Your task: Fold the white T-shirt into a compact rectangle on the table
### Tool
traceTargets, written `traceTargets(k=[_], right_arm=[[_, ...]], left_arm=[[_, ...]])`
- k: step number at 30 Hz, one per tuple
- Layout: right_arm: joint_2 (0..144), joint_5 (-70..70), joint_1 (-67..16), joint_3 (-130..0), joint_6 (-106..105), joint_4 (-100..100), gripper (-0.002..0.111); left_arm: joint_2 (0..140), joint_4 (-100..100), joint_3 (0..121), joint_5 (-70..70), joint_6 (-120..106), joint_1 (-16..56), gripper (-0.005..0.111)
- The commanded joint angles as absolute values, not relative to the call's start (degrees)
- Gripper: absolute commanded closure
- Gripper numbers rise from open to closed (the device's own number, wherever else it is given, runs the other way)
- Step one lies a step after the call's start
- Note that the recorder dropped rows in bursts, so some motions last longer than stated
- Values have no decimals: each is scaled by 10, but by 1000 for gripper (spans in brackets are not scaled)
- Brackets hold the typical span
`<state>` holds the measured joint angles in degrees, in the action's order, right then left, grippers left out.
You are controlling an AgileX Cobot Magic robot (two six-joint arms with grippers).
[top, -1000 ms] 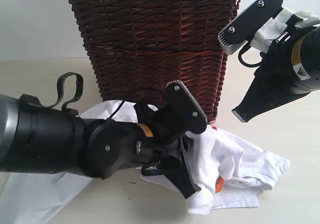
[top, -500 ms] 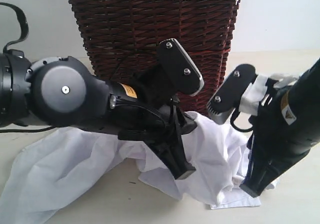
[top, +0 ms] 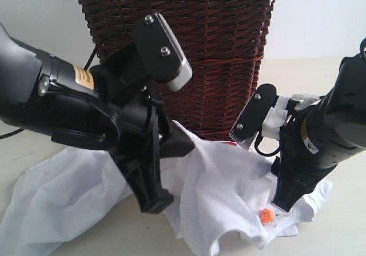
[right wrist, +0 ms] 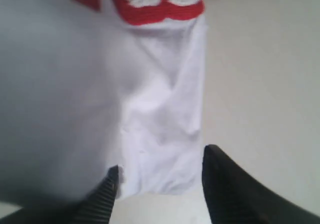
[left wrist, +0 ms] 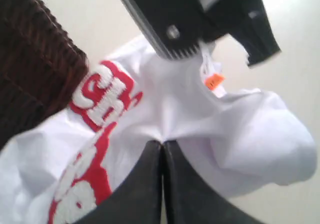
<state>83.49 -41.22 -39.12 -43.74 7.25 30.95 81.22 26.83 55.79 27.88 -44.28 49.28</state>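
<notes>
Ext. view: white T-shirt (top: 223,187) lies crumpled on desk (top: 343,233) across lower frame, in front of wicker basket (top: 217,50) at top ctr. Left hand (top: 155,202) sits lower ctr-left. Right hand (top: 283,203) sits lower right, just by orange tag (top: 265,215). L wrist view: left hand (left wrist: 161,145) clenched, pinching a pucker of shirt fabric near red band (left wrist: 102,96). R wrist view: right hand (right wrist: 160,166) released, fingers apart, shirt hem showing between them, nothing gripped.

white t-shirt (top: 224,182) corner off-frame, lower left

The white T-shirt (top: 217,182) lies crumpled on the pale desk (top: 343,233), one fold peaked upward, its orange neck tag (top: 265,215) showing.
</notes>
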Motion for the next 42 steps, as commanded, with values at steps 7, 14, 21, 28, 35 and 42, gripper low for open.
traceTargets(k=[7,14,21,28,35,42], right_arm=[[800,-444,-390,-438,172,409,57],[762,-434,-390,-438,172,406,57],[754,-430,-390,-438,173,405,57],[754,-424,-390,-438,179,379,57],[774,-468,-377,-438,142,283,64],[881,-481,-322,-438,-18,53,71]], left_arm=[[819,272,537,452,-398,559,107],[835,311,501,377,-433,589,104],[874,238,493,560,-337,589,107],[876,240,477,573,-329,589,107],[866,156,477,652,-258,589,107],[830,92,477,665,-199,588,107]])
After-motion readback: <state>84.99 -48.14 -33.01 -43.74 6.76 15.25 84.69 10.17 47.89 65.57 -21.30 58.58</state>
